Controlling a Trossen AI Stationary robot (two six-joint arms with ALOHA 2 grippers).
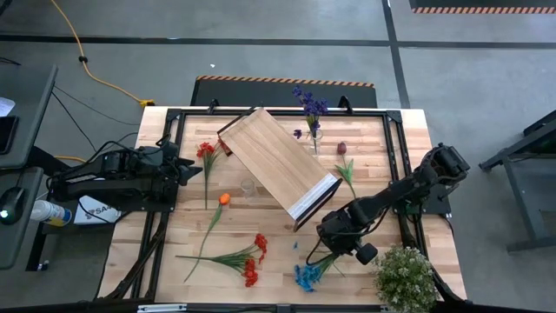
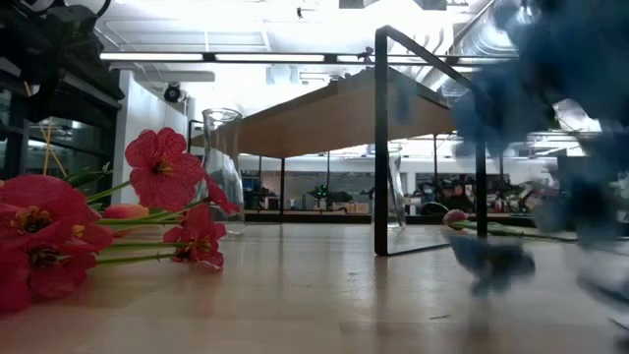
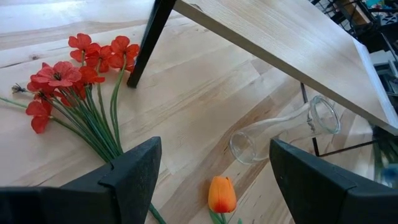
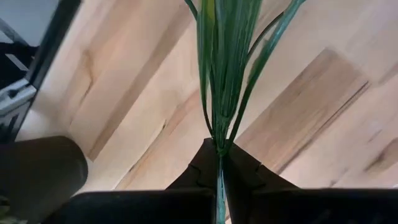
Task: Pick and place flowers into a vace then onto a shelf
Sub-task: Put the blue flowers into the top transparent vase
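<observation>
My right gripper point(image 1: 333, 246) is shut on a bunch of blue flowers point(image 1: 306, 276) near the table's front, right of centre. Its stems point(image 4: 219, 74) run away from the fingers. The flowers show as a blue blur point(image 2: 550, 98) in the low view. The light-wood shelf point(image 1: 278, 165) stands slantwise mid-table. A clear empty vase point(image 1: 249, 185) stands beside it. A second vase point(image 1: 314, 137) at the back holds purple flowers point(image 1: 311, 106). My left gripper point(image 1: 187, 169) waits open at the left, above an orange tulip point(image 3: 222, 194) and red flowers point(image 3: 74, 74). My right gripper pinches the gathered green stems point(image 4: 219, 144) of the blue flowers between its two fingers, coming steeply from above. The stems run along the line of the fingers and fan out beyond them. The blooms point(image 1: 304, 278) hang lower, toward the near edge; whether they touch the table cannot be told.
Red flowers point(image 1: 252, 261) lie at the front middle and more point(image 1: 207, 152) at the back left. A maroon bloom point(image 1: 341, 148) lies right of the shelf. A bushy pale-green potted plant point(image 1: 404, 276) stands at the front right corner, close to my right arm.
</observation>
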